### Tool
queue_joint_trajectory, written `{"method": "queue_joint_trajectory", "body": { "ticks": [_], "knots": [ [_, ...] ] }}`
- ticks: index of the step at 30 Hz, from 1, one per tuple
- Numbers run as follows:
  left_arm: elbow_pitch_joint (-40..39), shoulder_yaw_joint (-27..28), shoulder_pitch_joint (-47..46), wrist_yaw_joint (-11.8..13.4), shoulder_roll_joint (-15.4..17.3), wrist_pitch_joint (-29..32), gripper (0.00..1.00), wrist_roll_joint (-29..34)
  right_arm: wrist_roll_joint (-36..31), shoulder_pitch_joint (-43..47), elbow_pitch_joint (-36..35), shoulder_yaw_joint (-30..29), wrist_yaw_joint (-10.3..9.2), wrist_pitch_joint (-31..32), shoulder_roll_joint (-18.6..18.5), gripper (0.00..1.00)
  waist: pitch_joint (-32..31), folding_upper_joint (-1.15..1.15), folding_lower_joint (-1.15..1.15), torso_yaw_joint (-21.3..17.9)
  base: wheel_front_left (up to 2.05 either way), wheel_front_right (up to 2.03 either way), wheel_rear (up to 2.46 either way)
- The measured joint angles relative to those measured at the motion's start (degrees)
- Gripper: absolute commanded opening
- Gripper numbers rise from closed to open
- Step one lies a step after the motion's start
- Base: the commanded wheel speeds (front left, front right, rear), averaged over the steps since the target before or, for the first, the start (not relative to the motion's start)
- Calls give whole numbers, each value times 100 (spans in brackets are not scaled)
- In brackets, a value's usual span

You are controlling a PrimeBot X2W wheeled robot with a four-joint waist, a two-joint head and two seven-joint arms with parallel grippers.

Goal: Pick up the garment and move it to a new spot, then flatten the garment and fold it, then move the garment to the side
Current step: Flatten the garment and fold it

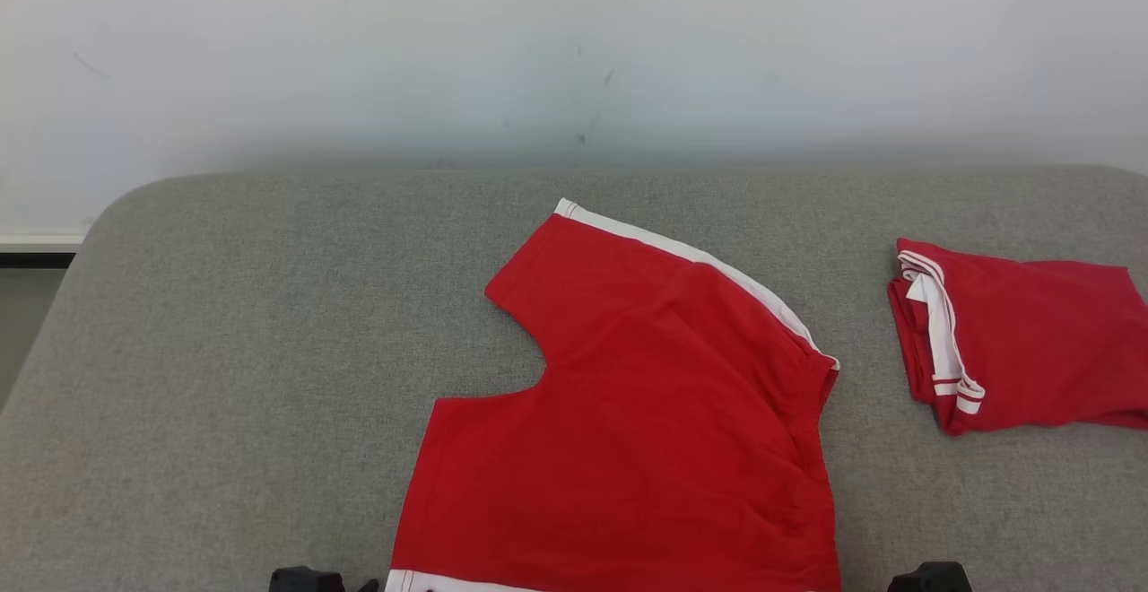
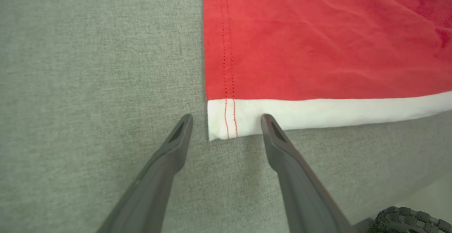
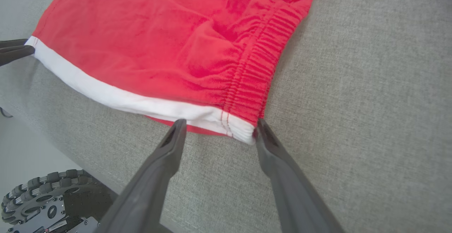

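Left gripper [image 2: 226, 117]: jaws spread wide, nothing held, tips either side of the white-hemmed near-left corner of the garment [image 1: 646, 413].
Right gripper [image 3: 220, 121]: wide open too, empty, tips straddling the near-right corner, right by the gathered waistband.
Garment: red with white trim, spread mostly flat, mid-table, at the near edge of the grey padded table [image 1: 224, 350].
Folded red garment [image 1: 1022, 341]: off to the right, well apart.

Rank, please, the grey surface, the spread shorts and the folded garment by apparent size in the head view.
1. Grey surface.
2. Spread shorts, though the bottom edge crops them.
3. Folded garment, cropped at the right edge, yet clearly smaller.
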Motion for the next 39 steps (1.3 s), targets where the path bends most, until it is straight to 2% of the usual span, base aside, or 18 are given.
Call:
{"method": "queue_joint_trajectory", "body": {
  "ticks": [1,3,4,5,16,20,27,31,37,39],
  "knots": [
    [51,-8,-16,-2,-22,34,100,-27,0,-2,15,15,0,37,0,62,4,0,0,3,0,0,0],
    [115,-2,-40,-16,-76,37,100,-94,0,-12,24,21,0,70,2,30,8,0,0,7,0,0,0],
    [157,-12,-76,-45,-88,62,32,-97,0,-27,32,22,0,99,3,0,9,0,0,8,0,0,0],
    [192,2,-104,-45,-102,59,0,-129,0,-64,55,37,0,108,9,0,5,0,0,7,0,0,0],
    [260,73,-118,-93,-118,-115,0,-331,46,-117,36,-20,12,144,12,0,-92,0,0,-6,0,0,0],
    [122,201,-139,-93,13,-278,0,-338,247,-85,-85,-67,68,143,-34,0,-146,0,0,1,0,0,0],
    [-196,292,-192,-93,134,-470,0,-337,634,-72,-578,-93,212,197,-112,0,-168,0,0,-76,0,0,0],
    [-447,316,-229,-93,231,-502,0,-319,826,-75,-921,-129,219,255,-167,0,-142,0,0,-172,0,0,0],
    [-769,371,-796,-94,485,-456,0,-282,1033,-143,-1196,-216,259,430,-259,0,-23,0,0,-314,0,0,0],
    [-811,488,-1035,-100,447,-402,0,-530,1085,-236,-1250,-236,259,504,-278,0,45,0,0,-356,0,0,0]
  ]
}}
